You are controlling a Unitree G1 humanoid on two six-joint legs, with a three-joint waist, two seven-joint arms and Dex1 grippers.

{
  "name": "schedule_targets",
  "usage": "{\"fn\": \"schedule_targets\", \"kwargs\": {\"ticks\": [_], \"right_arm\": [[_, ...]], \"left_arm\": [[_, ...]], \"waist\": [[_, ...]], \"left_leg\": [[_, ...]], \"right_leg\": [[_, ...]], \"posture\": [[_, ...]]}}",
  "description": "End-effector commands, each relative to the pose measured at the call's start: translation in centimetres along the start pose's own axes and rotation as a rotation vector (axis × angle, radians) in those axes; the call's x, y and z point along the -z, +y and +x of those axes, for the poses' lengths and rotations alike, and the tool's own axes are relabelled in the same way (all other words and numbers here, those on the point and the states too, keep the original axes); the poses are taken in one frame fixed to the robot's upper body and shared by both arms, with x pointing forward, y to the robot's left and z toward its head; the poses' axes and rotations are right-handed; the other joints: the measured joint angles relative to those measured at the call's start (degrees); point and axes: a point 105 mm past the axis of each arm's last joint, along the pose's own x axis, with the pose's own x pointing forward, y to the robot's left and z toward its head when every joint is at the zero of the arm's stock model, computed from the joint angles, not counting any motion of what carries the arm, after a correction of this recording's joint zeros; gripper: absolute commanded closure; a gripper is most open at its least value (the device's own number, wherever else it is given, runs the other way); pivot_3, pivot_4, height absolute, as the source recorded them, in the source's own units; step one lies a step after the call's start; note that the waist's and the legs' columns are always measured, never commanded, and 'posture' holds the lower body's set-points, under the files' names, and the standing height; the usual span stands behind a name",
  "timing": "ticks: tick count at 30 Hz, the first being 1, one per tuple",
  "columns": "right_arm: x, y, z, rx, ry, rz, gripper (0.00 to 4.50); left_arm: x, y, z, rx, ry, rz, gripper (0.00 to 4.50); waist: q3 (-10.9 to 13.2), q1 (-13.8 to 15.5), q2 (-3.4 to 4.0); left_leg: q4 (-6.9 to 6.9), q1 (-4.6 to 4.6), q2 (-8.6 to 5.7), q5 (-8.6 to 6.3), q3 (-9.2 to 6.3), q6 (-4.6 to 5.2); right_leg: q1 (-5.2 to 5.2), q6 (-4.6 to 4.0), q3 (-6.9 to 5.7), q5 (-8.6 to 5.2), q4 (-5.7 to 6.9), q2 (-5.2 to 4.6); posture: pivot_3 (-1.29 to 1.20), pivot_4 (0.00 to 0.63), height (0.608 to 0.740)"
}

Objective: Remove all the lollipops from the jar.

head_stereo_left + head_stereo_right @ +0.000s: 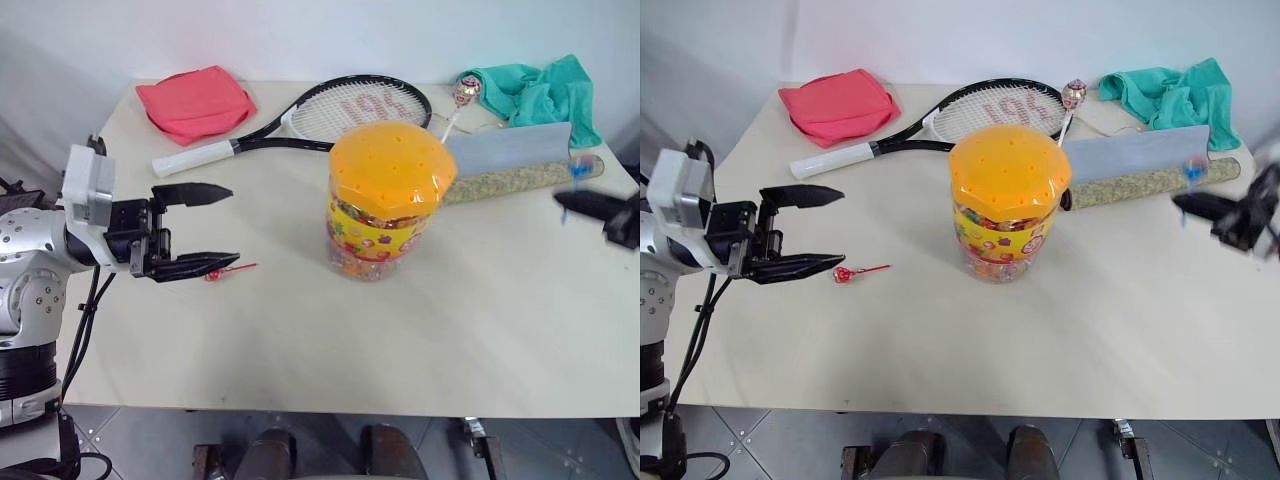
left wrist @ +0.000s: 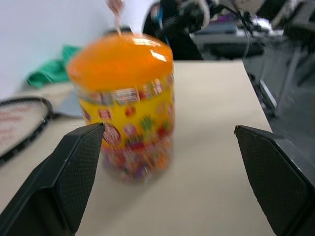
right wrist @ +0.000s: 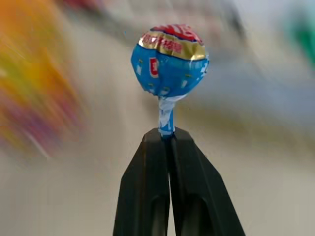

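While the jar (image 1: 385,200) stands upright at the centre of the table (image 1: 300,350) with its orange dotted lid on, the right gripper (image 3: 167,135) has its two black fingers pressed together on the stick of a blue lollipop (image 3: 170,61). From the right wrist view the blue wrapper with its gold band stands straight up above the fingertips. In the left eye view that gripper sits at the far right edge of the frame, well apart from the jar, with the blue candy just above it.

At the left of the frame the left gripper (image 1: 205,230) hangs over the table with its fingers spread wide and nothing between them, pointing toward the jar. The left wrist view shows the jar between the two fingers but farther off, not touched.

A red lollipop (image 1: 845,273) lies flat on the table just beside the lower finger of the left gripper, its stick pointing toward the jar. A pink lollipop (image 1: 466,92) shows in the upper middle of the frame behind the jar, stick slanting down toward the lid; whether it is stuck in the lid I cannot tell.

Along the top of the frame lie a red cloth (image 1: 195,102) at upper left, a tennis racket (image 1: 330,115) beside it, a green cloth (image 1: 540,92) at upper right, and a grey rolled mat (image 1: 520,165) just right of the jar.
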Motion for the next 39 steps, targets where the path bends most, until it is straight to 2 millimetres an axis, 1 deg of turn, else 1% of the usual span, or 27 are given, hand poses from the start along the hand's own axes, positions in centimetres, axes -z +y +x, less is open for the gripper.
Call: {"fn": "schedule_targets", "kwargs": {"ticks": [1,3,4,6,8,11,13,15,19,22,25,26,27,28,29,31,32,34,35,37,38,39], "right_arm": [[2.5,-1.1,0.1,0.068,0.128,-0.174,4.46],[4.6,-0.8,0.5,0.059,0.185,-0.11,4.46],[5.9,-0.9,0.7,0.083,0.242,-0.088,4.46],[7.9,-1.0,0.9,0.111,0.316,-0.077,4.46],[9.2,-1.0,1.1,0.134,0.347,-0.061,4.46],[10.8,-0.3,0.7,0.105,0.41,0.002,4.46],[11.1,-0.1,0.6,0.101,0.416,0.052,3.98],[10.8,-0.3,0.3,0.113,0.404,0.067,3.48],[9.6,-0.9,-0.4,0.129,0.369,0.085,2.15],[8.3,-0.8,-1.2,0.095,0.307,0.06,1.13],[3.1,-0.2,-2.5,0.001,0.014,-0.1,0.11],[1.7,0.1,-3.2,-0.024,-0.063,-0.141,0.05],[0.8,0.3,-3.6,-0.031,-0.105,-0.167,0.05],[0.0,0.9,-3.8,-0.067,-0.152,-0.175,0.05],[-1.7,2.0,-3.7,-0.121,-0.241,-0.173,0.05],[-4.3,3.9,-2.9,-0.207,-0.373,-0.152,0.05],[-5.8,5.1,-2.0,-0.253,-0.438,-0.125,0.05],[-7.8,6.8,0.0,-0.3,-0.514,-0.068,0.05],[-8.6,7.4,1.5,-0.303,-0.519,-0.036,0.05],[-9.9,8.0,3.8,-0.287,-0.515,0.044,0.05],[-10.4,8.3,4.7,-0.283,-0.496,0.063,0.05],[-11.2,8.8,5.8,-0.292,-0.502,0.08,0.05]], "left_arm": [[-0.6,-0.9,0.7,0.047,0.006,0.047,0.0],[-0.5,-1.1,0.7,0.052,0.008,0.046,0.0],[-0.4,-1.1,0.7,0.052,0.012,0.044,0.0],[-0.1,-1.2,0.6,0.05,0.023,0.043,0.0],[0.0,-1.2,0.5,0.049,0.033,0.043,0.0],[-0.3,-1.1,0.4,0.04,0.032,0.052,0.0],[-0.9,-0.7,0.3,0.018,0.005,0.054,0.0],[-1.1,-0.5,0.2,0.004,-0.006,0.055,0.0],[-1.0,-0.4,0.0,-0.003,0.003,0.054,0.0],[-0.9,-0.2,-0.2,-0.016,0.009,0.05,0.0],[-0.8,0.2,-1.1,-0.065,0.009,0.046,0.0],[-0.9,0.4,-1.4,-0.085,0.005,0.045,0.0],[-0.9,0.5,-1.6,-0.099,0.0,0.045,0.0],[-0.9,0.6,-1.8,-0.112,-0.006,0.045,0.0],[-1.0,0.8,-1.9,-0.128,-0.024,0.043,0.0],[-1.4,1.2,-2.1,-0.159,-0.066,0.035,0.0],[-1.5,1.4,-2.1,-0.168,-0.086,0.029,0.0],[-1.7,1.7,-1.9,-0.179,-0.115,0.023,0.0],[-1.8,1.8,-1.8,-0.182,-0.125,0.021,0.0],[-2.0,2.0,-1.7,-0.19,-0.138,0.021,0.0],[-2.1,2.1,-1.6,-0.193,-0.143,0.019,0.0],[-2.1,2.1,-1.5,-0.193,-0.145,0.019,0.0]], "waist": [[0.0,-0.3,0.15],[0.0,-0.7,0.25],[0.0,-0.8,0.26],[0.0,-0.8,0.26],[0.0,-0.5,0.26],[0.0,0.0,0.23],[0.0,0.3,0.21],[-0.1,0.5,0.19],[-0.1,0.6,0.19],[-0.1,0.7,0.2],[0.0,0.8,0.29],[0.0,0.8,0.31],[0.0,0.8,0.32],[0.0,0.8,0.32],[0.0,0.8,0.31],[0.0,0.3,0.31],[0.0,0.1,0.31],[0.0,-0.2,0.31],[0.0,-0.2,0.31],[0.0,-0.2,0.31],[0.0,-0.2,0.32],[0.0,-0.1,0.31]], "left_leg": [[-0.01,0.01,0.0,0.01,0.04,0.01],[-0.06,0.02,0.08,0.02,0.21,-0.01],[-0.08,0.06,0.11,0.02,0.24,-0.01],[-0.07,0.07,0.15,0.02,0.27,-0.01],[-0.04,0.06,0.14,0.02,0.21,-0.01],[0.06,0.04,0.13,0.02,0.19,-0.01],[0.23,0.03,0.13,0.01,-0.01,-0.01],[0.33,-0.01,0.13,0.01,-0.09,-0.01],[0.31,-0.01,0.1,0.01,-0.06,-0.01],[0.29,-0.02,0.09,0.01,-0.06,-0.01],[0.28,-0.03,0.07,0.01,-0.02,-0.01],[0.27,-0.04,0.06,0.01,0.01,-0.01],[0.26,-0.03,0.06,0.01,0.01,-0.01],[0.24,-0.02,0.07,0.01,0.01,-0.01],[0.24,-0.01,0.11,0.01,0.0,-0.01],[0.27,0.01,0.15,0.01,0.0,-0.02],[0.28,0.02,0.15,0.01,-0.01,-0.02],[0.33,0.01,0.18,0.01,-0.02,-0.03],[0.33,0.02,0.19,0.01,-0.03,-0.03],[0.33,0.0,0.18,0.0,-0.04,-0.05],[0.31,0.0,0.17,0.0,-0.06,-0.05],[0.28,-0.02,0.17,0.0,-0.06,-0.05]], "right_leg": [[-0.04,0.0,0.02,0.0,0.03,-0.01],[-0.12,0.0,0.05,0.0,0.06,0.0],[-0.12,0.0,0.05,0.0,0.06,0.01],[-0.1,0.0,0.04,0.0,0.06,0.04],[-0.09,0.0,0.02,0.0,0.06,0.04],[-0.07,0.0,0.03,0.0,0.06,0.03],[0.08,0.01,-0.08,0.0,0.04,0.03],[0.14,0.03,-0.09,0.02,0.01,0.03],[0.14,0.03,-0.08,0.02,-0.02,0.03],[0.13,0.04,-0.08,0.02,-0.03,0.03],[0.1,0.04,-0.06,0.02,-0.03,0.03],[0.09,0.05,-0.05,0.03,-0.05,0.02],[0.09,0.05,-0.06,0.03,-0.06,0.02],[0.1,0.05,-0.06,0.03,-0.06,0.02],[0.11,0.05,-0.08,0.03,-0.06,0.05],[0.14,0.05,-0.09,0.03,-0.06,0.08],[0.16,0.05,-0.09,0.03,-0.06,0.08],[0.17,0.05,-0.1,0.03,-0.04,0.1],[0.15,0.05,-0.09,0.03,-0.03,0.11],[0.1,0.05,-0.09,0.03,0.02,0.11],[0.06,0.05,-0.07,0.03,0.06,0.1],[0.01,0.05,-0.06,0.03,0.08,0.08]], "posture": [[0.0,0.15,0.74],[0.0,0.15,0.74],[0.0,0.15,0.74],[0.0,0.15,0.74],[0.0,0.15,0.74],[0.0,0.15,0.74],[0.0,0.15,0.74],[0.0,0.15,0.74],[0.0,0.15,0.74],[0.0,0.15,0.74],[0.0,0.15,0.74],[0.0,0.15,0.74],[0.0,0.15,0.74],[0.0,0.15,0.74],[0.0,0.15,0.74],[0.0,0.15,0.74],[0.0,0.15,0.74],[0.0,0.15,0.74],[0.0,0.15,0.74],[0.0,0.15,0.74],[0.0,0.15,0.74],[0.0,0.15,0.74]]}}
